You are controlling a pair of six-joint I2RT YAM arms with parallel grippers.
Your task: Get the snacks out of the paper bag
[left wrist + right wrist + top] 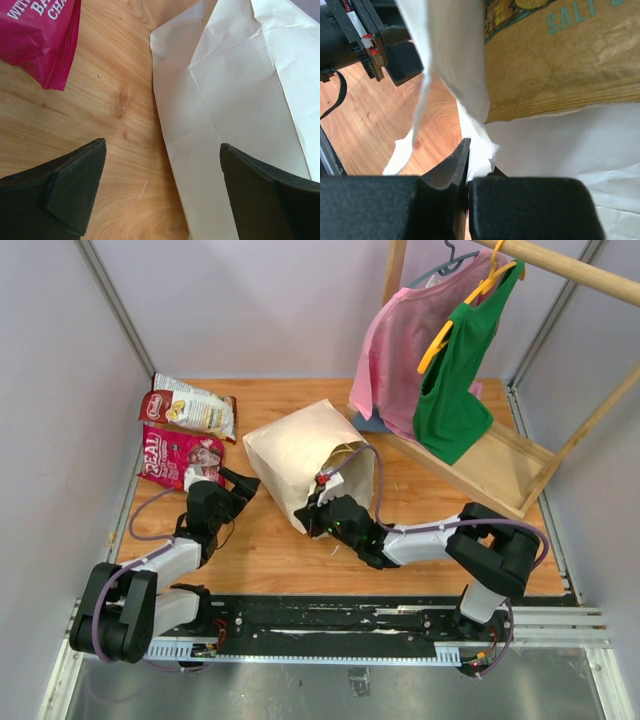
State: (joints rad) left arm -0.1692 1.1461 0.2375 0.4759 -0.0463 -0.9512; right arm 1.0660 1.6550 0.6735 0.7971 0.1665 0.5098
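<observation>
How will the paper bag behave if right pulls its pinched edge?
Likely floppy: the paper bag is creased, with its thin edge crumpled in the right gripper. It probably drags rather than lifts, since a tan snack packet lies inside. The edge may tear.

Paper bag [295, 455] beside left hand [243, 490], table [262, 532] gap between

Tan packet [555, 65] inside paper bag [560, 145]: cut by top edge, lettering only part readable. Magenta packet [40, 35], left of bag: clipped at frame corner, print cut short. From above, bag's contents mostly hidden by its wall.
</observation>
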